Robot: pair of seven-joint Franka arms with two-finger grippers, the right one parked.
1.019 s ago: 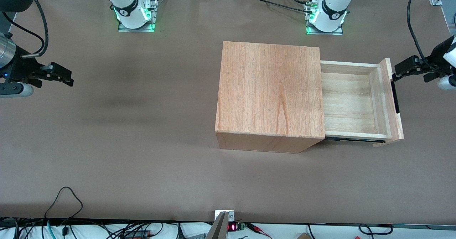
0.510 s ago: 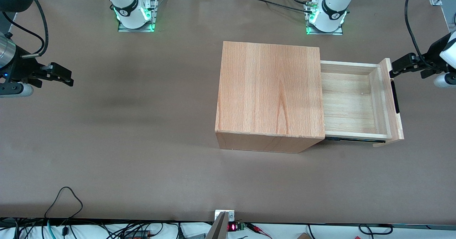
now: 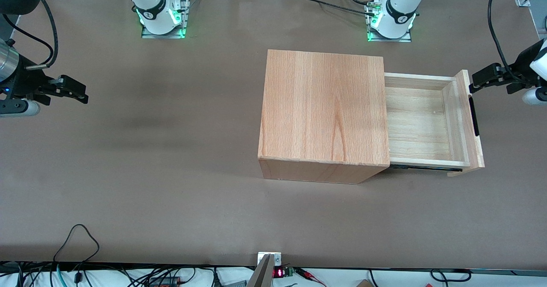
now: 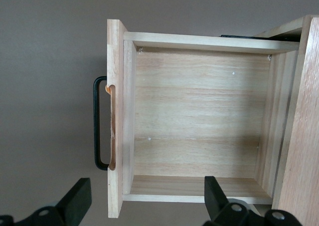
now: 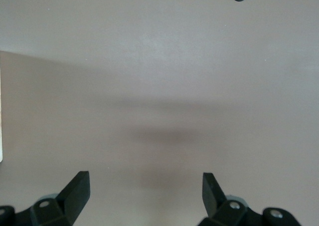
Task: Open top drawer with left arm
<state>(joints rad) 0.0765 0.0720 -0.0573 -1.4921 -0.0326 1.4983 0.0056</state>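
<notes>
Front view: gripper [image 3: 475, 86] spread above top drawer [image 3: 421, 122], brown table [image 3: 149, 171]

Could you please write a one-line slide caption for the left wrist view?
The open gripper hangs above the pulled-out, empty top drawer, clear of its black bar handle.

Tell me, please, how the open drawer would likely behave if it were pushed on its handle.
The drawer would probably slide straight back into the box, being rigid wood. Its bar handle looks stiff. The open gripper hangs clear of it.
</notes>
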